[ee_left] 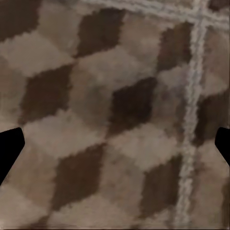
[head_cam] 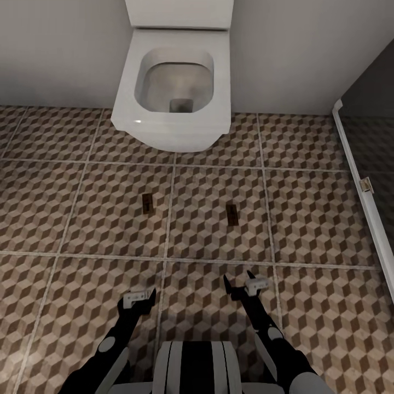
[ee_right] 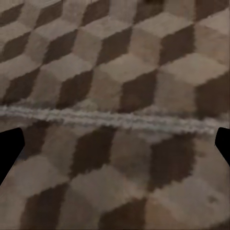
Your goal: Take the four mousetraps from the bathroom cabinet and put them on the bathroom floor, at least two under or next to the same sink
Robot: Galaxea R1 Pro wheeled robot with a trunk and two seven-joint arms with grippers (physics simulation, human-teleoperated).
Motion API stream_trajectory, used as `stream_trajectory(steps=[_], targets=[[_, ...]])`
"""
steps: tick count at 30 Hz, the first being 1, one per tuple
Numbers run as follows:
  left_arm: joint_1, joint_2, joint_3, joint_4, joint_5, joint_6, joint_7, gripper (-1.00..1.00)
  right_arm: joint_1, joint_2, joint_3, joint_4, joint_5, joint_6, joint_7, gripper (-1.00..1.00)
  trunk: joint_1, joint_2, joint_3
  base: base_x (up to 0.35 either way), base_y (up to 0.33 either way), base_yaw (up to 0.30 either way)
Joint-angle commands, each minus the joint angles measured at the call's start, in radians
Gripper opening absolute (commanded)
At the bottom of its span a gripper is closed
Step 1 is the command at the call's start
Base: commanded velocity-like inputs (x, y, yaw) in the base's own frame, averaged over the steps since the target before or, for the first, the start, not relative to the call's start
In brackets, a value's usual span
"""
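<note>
Two mousetraps lie flat on the cube-patterned bathroom floor (head_cam: 65, 208) in front of the toilet: one (head_cam: 146, 203) to the left, the other (head_cam: 232, 215) to the right, roughly a tile's width apart. My left gripper (head_cam: 138, 302) hangs low over the tiles nearer to me, open and empty, well short of the left trap. My right gripper (head_cam: 239, 280) is also open and empty, just short of the right trap. Both wrist views look down on bare tiles, with the left gripper (ee_left: 115, 143) and the right gripper (ee_right: 115, 143) spread wide. The cabinet is out of view.
A white wall-hung toilet (head_cam: 174, 87) stands against the grey back wall, its bowl overhanging the floor. At the right, a white-framed dark glass panel (head_cam: 361, 186) with a small hinge runs toward me. Open tiles stretch to the left.
</note>
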State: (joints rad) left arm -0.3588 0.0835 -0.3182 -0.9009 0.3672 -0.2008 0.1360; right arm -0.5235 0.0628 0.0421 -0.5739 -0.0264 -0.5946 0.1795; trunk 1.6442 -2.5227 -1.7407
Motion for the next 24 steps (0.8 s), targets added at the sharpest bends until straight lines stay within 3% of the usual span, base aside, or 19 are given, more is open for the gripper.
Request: stream_trajectory(steps=[1,24], targets=[[0.001,0.004,-0.007,0.004,0.008,-0.005,0.009,1.0,0.0,0.0,-0.001,0.007,-0.003,-0.004,0.005,1.0,0.0,0.0,0.0,0.0,0.0,0.0],[0.006,0.012,-0.008,0.023,0.007,-0.009,0.008,1.0,0.003,-0.007,-0.001,0.043,-0.003,-0.01,0.009,1.0,0.0,0.0,0.0,0.0,0.0,0.0]])
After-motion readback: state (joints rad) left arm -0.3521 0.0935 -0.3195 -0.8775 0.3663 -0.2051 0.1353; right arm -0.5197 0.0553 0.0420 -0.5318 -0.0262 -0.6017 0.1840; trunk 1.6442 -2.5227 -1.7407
